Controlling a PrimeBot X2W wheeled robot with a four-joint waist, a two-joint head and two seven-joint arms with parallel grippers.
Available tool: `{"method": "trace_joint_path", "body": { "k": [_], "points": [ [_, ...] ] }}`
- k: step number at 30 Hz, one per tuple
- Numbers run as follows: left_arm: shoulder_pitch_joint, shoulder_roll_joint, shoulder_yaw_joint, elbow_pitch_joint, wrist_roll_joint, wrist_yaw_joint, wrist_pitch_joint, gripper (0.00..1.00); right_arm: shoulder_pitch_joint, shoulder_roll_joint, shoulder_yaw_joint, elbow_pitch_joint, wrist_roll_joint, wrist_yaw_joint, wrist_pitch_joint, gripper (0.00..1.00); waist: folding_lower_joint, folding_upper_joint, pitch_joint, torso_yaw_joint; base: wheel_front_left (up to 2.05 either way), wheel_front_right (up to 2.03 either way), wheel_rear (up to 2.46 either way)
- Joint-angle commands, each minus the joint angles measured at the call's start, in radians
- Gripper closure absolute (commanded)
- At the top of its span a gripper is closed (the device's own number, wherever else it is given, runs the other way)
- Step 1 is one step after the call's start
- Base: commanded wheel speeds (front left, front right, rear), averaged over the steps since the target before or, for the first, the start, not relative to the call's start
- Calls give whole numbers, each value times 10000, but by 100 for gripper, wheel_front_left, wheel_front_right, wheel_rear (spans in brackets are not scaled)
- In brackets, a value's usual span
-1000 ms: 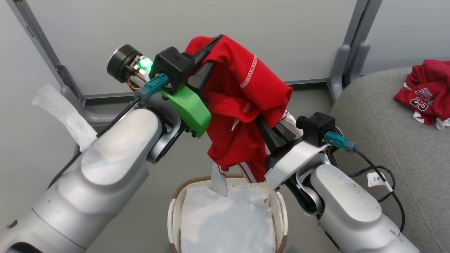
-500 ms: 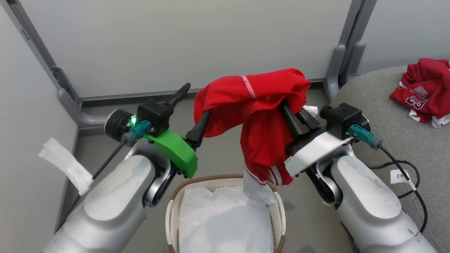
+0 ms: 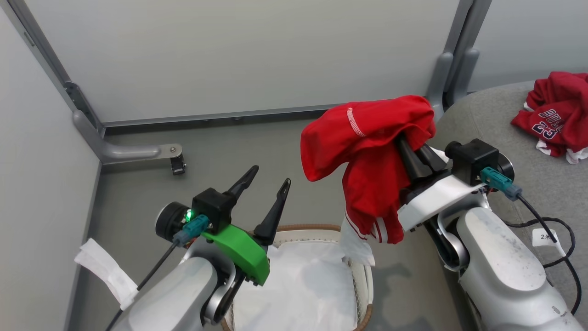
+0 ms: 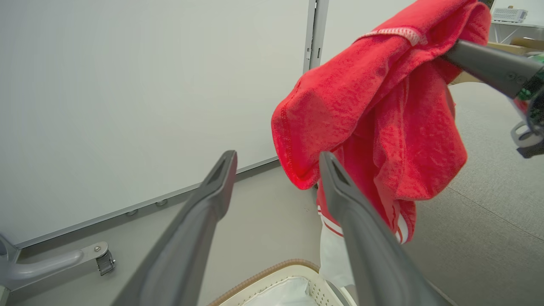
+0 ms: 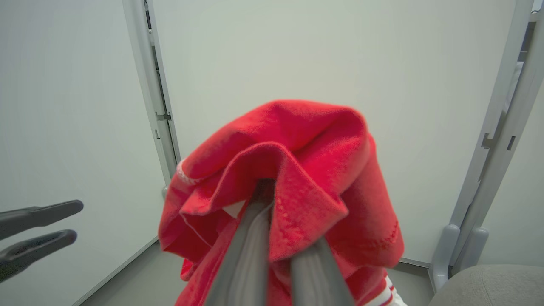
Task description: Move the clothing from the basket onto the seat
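The basket (image 3: 298, 228) sits nearest, low between the two forearms. What shows inside it is a plain white sheet (image 3: 303, 285), with no red cloth visible. Just above its rim the left end effector (image 3: 270, 175) points up and away. Its two dark fingers are spread wide with nothing between them, well apart from any cloth.

Further out and to the right, the right end effector (image 3: 415, 152) is clamped on the red garment (image 3: 367, 138). The cloth drapes over its fingertips like a hood and hangs in folds below. A striped hem and a white panel dangle lowest, over the basket's right rim, and I cannot tell whether they touch it.

The step in hand looks like carrying this garment across to the seat (image 3: 551, 179). To do it well, the right arm should lift until the dangling panel clears both the basket rim and the seat's edge. It should then swing right and let go only once the cloth is well over the cushion, so that no trailing end slides off. The right forearm rises steeply beside the seat's near edge, with the wrist tipped up and leftward.

Farthest, the "BULLS 23" jersey (image 3: 553, 119) lies crumpled on the seat's far part.
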Motion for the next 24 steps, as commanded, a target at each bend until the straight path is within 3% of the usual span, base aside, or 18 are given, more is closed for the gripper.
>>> {"method": "trace_joint_path", "body": {
  "k": [1,14,24],
  "points": [
    [268,-82,44,-43,110,49,-49,0,170,-70,-81,-19,-74,-11,-52,100,0,0,11,-6,0,0,0],
    [1032,-483,335,-306,532,51,-132,0,494,-306,-540,-61,-414,-11,-52,100,0,0,107,-267,0,0,0],
    [1356,-718,772,-549,1062,-26,-110,0,652,-412,-1120,-308,-762,-11,-52,100,0,0,538,-1617,0,0,0]
  ]
}}
